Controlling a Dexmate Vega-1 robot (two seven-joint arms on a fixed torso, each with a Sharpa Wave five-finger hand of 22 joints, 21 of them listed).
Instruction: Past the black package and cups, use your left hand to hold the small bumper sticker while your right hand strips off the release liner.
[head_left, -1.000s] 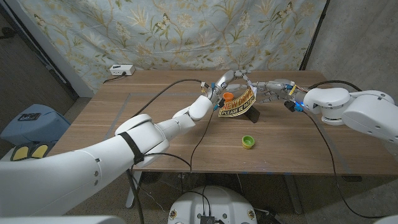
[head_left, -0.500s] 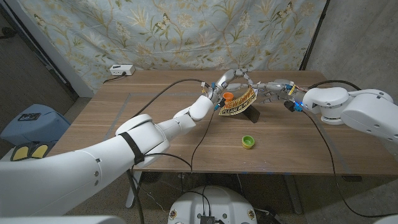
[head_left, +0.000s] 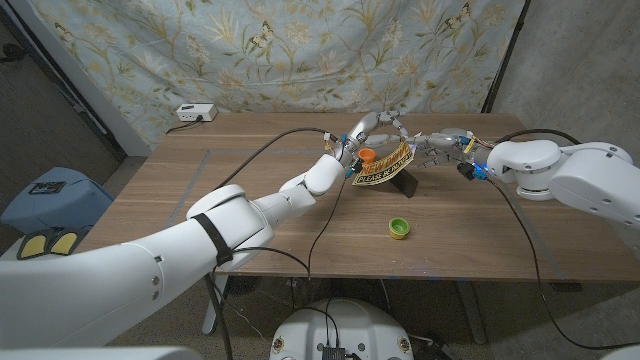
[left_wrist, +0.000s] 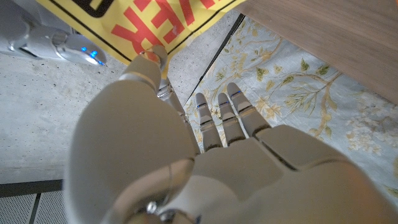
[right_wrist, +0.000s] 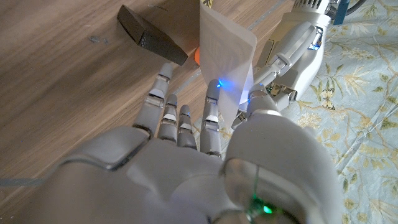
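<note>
Both my hands meet at the far middle of the table (head_left: 250, 190), beyond the black package (head_left: 404, 184) & green cup (head_left: 399, 228). Left hand (head_left: 358, 138) pinches the bumper sticker (head_left: 381, 166) by its far-right corner, thumb to finger, other fingers spread. Right hand (head_left: 432, 146) is at the far-right corner; fingers (right_wrist: 211, 118) straight, close together, white liner (right_wrist: 225, 48) against them. Can't tell if it's truly pinched. To peel well: hold left firm, pull right slowly, low, away along the length. Sticker's long axis runs left-right, right end tilted up, print toward me.
</note>
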